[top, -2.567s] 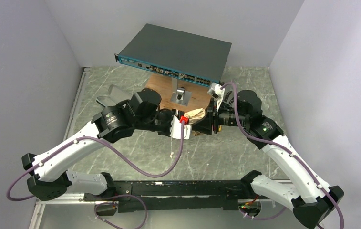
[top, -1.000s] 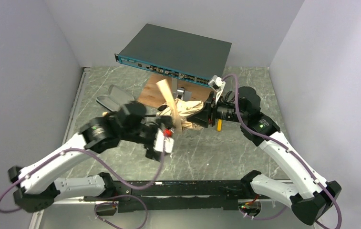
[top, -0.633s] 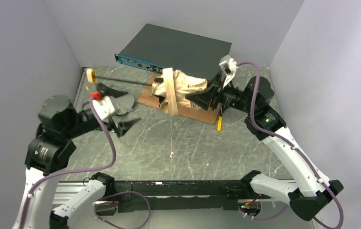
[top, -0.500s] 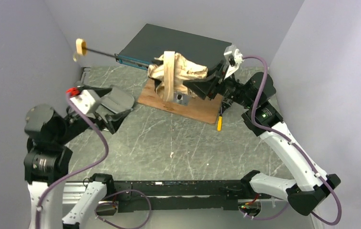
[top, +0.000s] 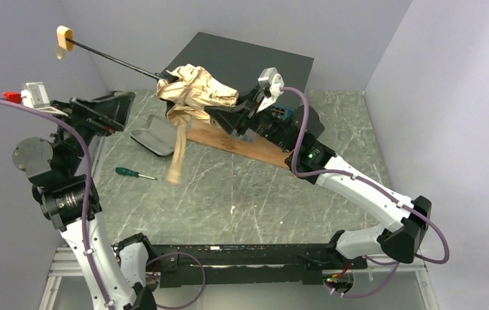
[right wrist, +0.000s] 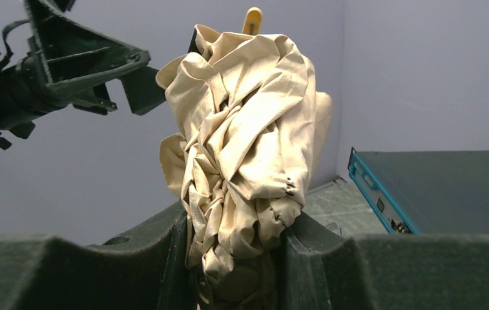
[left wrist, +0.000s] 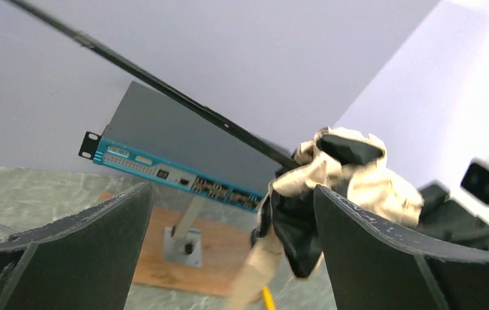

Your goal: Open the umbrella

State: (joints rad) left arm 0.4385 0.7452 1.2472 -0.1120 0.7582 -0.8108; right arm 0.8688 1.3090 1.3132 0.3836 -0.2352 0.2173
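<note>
Rig inventory, as I see it from my station:
- left arm (top: 81,240), right arm (top: 358,188): white shells, black joints.
- purple cable (top: 87,173): one per arm.
- left hand (top: 115,113), right hand (top: 227,115): black wedge fingers, rough-textured faces.
- red plug (top: 12,97): left wrist.
- green light (top: 311,155): right arm.

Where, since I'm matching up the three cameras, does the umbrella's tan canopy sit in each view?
Top external: umbrella canopy upper centre, raised in front of the box's left corner.
Left wrist: right of centre, at the lower end of the shaft.
Right wrist: centre of the picture, tall and crumpled.
Shared landmark: the grey-teal switch box.
</note>
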